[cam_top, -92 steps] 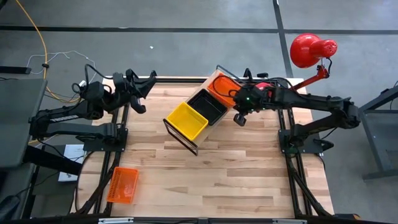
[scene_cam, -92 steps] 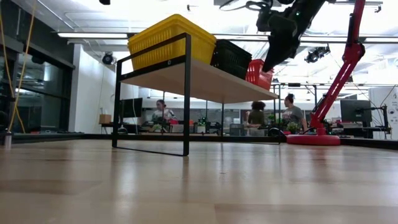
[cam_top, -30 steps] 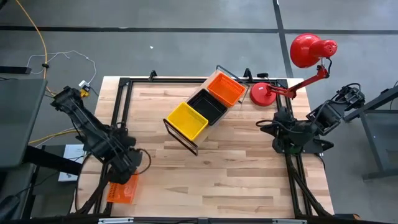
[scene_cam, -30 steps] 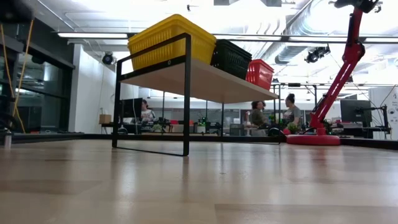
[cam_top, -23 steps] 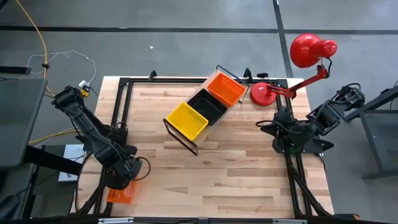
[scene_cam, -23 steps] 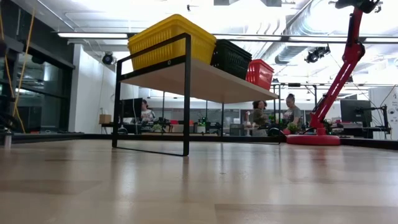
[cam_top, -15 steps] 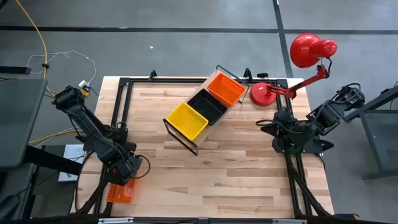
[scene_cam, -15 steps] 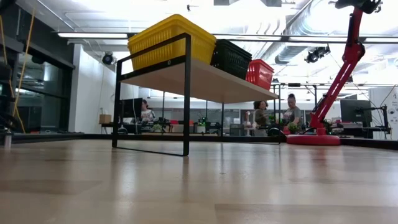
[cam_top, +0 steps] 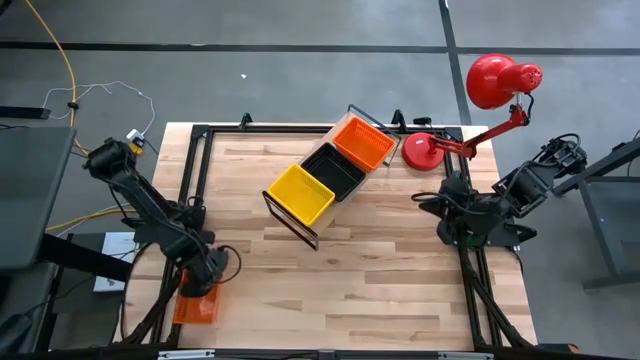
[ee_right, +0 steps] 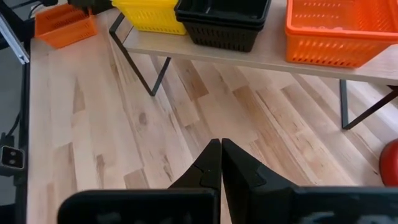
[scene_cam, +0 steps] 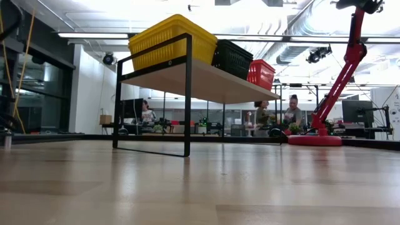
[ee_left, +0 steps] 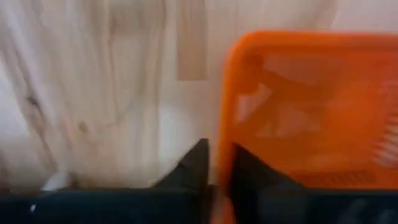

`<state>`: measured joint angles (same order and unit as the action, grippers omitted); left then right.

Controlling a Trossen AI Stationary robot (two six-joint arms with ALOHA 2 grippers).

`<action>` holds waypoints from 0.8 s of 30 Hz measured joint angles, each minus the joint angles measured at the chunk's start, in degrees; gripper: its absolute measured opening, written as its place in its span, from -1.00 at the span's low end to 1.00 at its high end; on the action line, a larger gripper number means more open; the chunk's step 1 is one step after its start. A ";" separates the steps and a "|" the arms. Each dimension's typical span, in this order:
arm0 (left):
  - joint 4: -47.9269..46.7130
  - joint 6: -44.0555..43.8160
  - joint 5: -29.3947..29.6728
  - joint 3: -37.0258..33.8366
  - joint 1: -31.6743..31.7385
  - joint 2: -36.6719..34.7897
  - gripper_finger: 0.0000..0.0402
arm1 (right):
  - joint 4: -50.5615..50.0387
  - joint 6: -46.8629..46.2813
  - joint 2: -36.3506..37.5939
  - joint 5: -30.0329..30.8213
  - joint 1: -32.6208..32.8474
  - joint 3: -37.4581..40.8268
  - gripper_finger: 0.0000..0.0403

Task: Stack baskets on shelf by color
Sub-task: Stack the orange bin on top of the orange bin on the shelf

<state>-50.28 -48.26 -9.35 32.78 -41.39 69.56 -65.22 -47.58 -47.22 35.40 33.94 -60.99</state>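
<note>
At the table's [cam_top: 330, 270] near-left corner, left gripper [cam_top: 197, 283] down over the inner end of a loose orange basket [cam_top: 197, 305], well apart from the shelf [cam_top: 322, 180]. In the left wrist view, fingers [ee_left: 194, 168] nearly together astride that basket's rim [ee_left: 225, 124], 1 finger outside the wall and 1 inside, pinching the thin plastic edge; basket flat on the wood. Toward the middle and far side, shelf standing at a slant across the table, carrying 3 baskets in a row: yellow basket [cam_top: 300, 193] at the nearer-left end, black basket [cam_top: 334, 171] in the middle, touching or just beside both neighbours, second orange basket [cam_top: 363, 142] at the far-right end. From table height, same 3 on the board [scene_cam: 200, 78], yellow nearest, black behind, the last one looking red. Just beyond the shelf's far-right end, red lamp base [cam_top: 423, 152] on the table, lamp head [cam_top: 497, 78] hanging out past the edge. At the right edge, right arm folded back over its mount, right gripper [ee_right: 221, 163] with fingers [ee_right: 210, 160] pressed fully together on nothing, pointing across bare wood toward the shelf. Beyond the table, 2 or 3 people [scene_cam: 291, 112] standing near desks in the room.
</note>
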 joint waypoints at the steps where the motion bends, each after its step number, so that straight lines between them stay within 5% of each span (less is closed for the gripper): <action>1: -0.09 -1.07 -1.25 0.59 0.75 -0.06 -0.89 | -0.15 0.00 0.00 0.31 0.00 0.00 -1.00; 6: -3.86 -0.70 -2.51 8.94 5.51 -3.49 -0.98 | -0.86 0.01 0.00 0.46 -0.01 0.00 -1.00; 11: -11.18 3.32 -1.67 25.73 13.73 -8.24 -1.00 | -1.42 0.02 0.02 0.45 -0.06 0.00 -1.00; 15: -11.65 8.12 6.79 41.68 22.58 -8.21 -1.00 | -1.40 0.02 0.02 0.46 -0.19 0.00 -1.00; 19: -7.61 16.37 15.94 54.76 33.40 -3.22 -1.00 | -1.36 0.01 0.00 0.49 -0.19 0.00 -1.00; 24: -5.81 24.05 14.99 69.05 48.01 9.05 -1.00 | -0.04 0.03 0.00 1.70 -0.19 0.00 -1.00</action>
<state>-56.09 -24.21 5.64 101.84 6.62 78.61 -65.25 -47.55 -47.22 37.10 33.76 -60.99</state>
